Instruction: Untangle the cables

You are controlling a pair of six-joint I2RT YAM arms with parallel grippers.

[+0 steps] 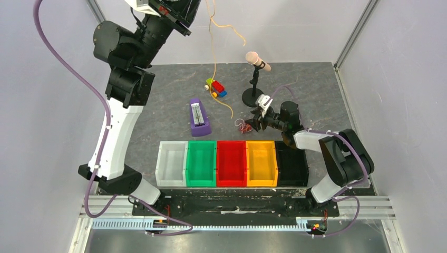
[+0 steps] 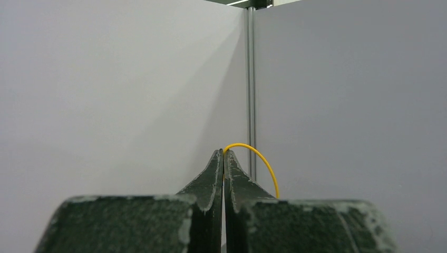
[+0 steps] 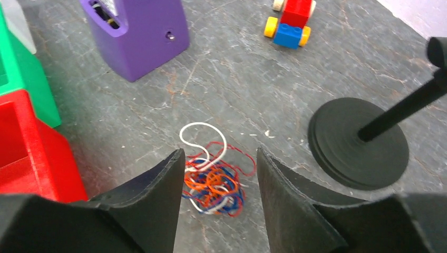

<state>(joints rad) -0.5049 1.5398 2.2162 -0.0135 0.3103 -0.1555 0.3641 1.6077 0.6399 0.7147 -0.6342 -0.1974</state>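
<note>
The cables lie as a small tangle [image 3: 216, 182] of white, red, blue and orange threads on the grey tabletop, seen too in the top view [image 1: 242, 125]. My right gripper [image 3: 220, 153] is low over the tangle, open, one finger on each side; neither finger [image 3: 168, 184] touches the threads. One thin yellow cable [image 1: 213, 47] hangs from the top edge down to the table. My left gripper [image 2: 223, 153] is raised high by the back wall and shut on that yellow cable [image 2: 262, 159], which arcs out of its tips.
A purple box [image 1: 198, 118], a toy brick car [image 1: 215, 87] and a microphone [image 1: 257, 60] on a black round base [image 3: 358, 142] stand around the tangle. A row of bins runs in front, from white [image 1: 171, 163] through green, red [image 3: 31, 153] and orange to black [image 1: 291, 163].
</note>
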